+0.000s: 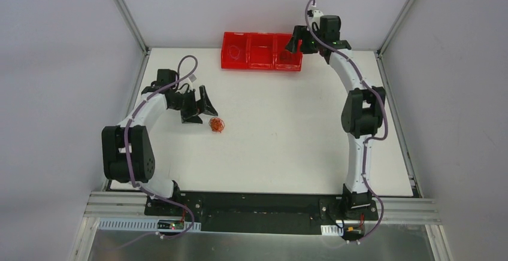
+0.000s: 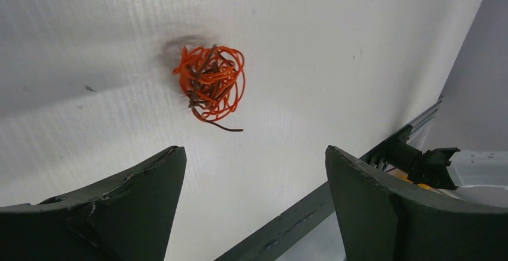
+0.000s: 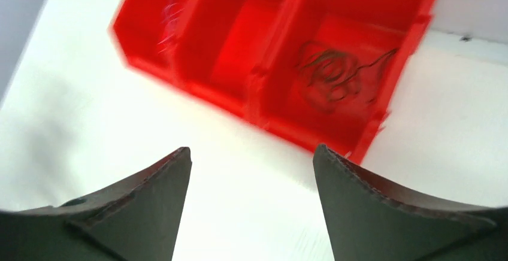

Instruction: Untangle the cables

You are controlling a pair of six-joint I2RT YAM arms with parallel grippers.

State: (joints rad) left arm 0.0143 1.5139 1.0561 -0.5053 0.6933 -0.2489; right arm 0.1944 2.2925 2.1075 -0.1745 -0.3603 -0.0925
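A small knotted ball of orange and dark cables (image 1: 217,124) (image 2: 209,84) lies on the white table, with one dark end trailing out. My left gripper (image 1: 203,115) (image 2: 254,150) stands open just left of the ball, apart from it, nothing between its fingers. My right gripper (image 1: 296,43) (image 3: 252,148) is open and empty above the right end of the red bin (image 1: 263,34) (image 3: 257,90). A dark coiled cable (image 3: 328,72) lies in the bin's right compartment. A thin pale wire (image 3: 171,21) shows, blurred, in the left compartment.
The red bin has three compartments and sits at the table's far edge against the back wall. Metal frame rails (image 1: 136,84) border the table on the left and right. A dark rail (image 2: 299,216) crosses the left wrist view below the fingers.
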